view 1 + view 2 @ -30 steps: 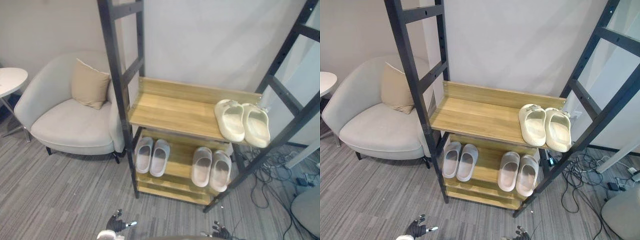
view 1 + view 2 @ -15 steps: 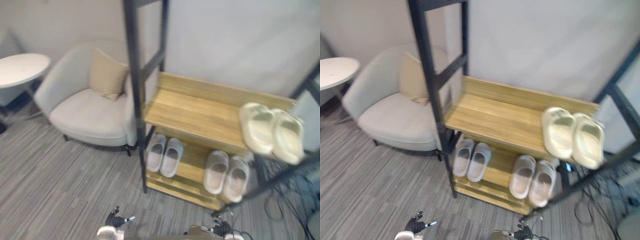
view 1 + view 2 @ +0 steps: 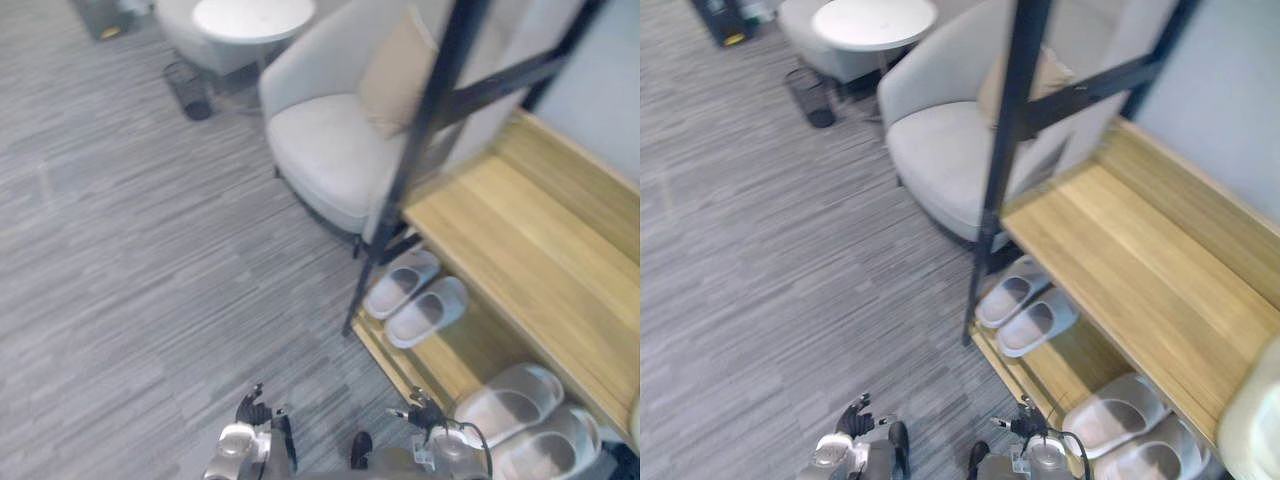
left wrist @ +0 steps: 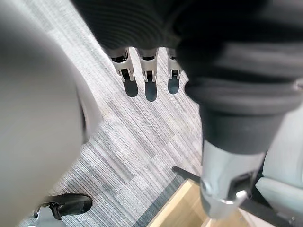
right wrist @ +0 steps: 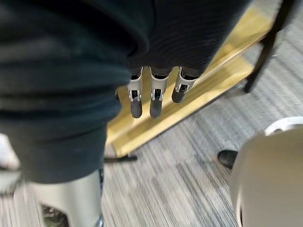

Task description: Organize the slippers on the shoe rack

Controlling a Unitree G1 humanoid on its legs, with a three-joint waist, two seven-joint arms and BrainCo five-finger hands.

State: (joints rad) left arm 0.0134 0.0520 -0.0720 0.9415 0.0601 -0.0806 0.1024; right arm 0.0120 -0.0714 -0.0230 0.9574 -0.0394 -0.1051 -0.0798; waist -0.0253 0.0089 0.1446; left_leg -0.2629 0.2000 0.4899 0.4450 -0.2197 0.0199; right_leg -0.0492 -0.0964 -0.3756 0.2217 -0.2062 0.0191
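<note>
A: What do the fingers (image 4: 150, 81) show?
B: They are straight and hold nothing, on the left hand (image 3: 253, 411) and the right hand (image 3: 424, 414) alike, low over the carpet (image 3: 150, 250).
A: And the slippers?
B: Two grey pairs (image 3: 400, 284) (image 3: 510, 405) lie on the shoe rack's (image 3: 520, 230) lower shelf, lengthwise front to back, heels outward.

Grey striped carpet (image 3: 130, 300) covers the floor. At twelve o'clock stands a pale grey armchair (image 3: 330, 150) with a beige cushion (image 3: 395, 75), just beside the shoe rack (image 3: 520, 230). At eleven o'clock is a round white side table (image 3: 252, 18), a dark bin (image 3: 190, 92) near it. A pale wall (image 3: 1230, 90) shows at two o'clock.
</note>
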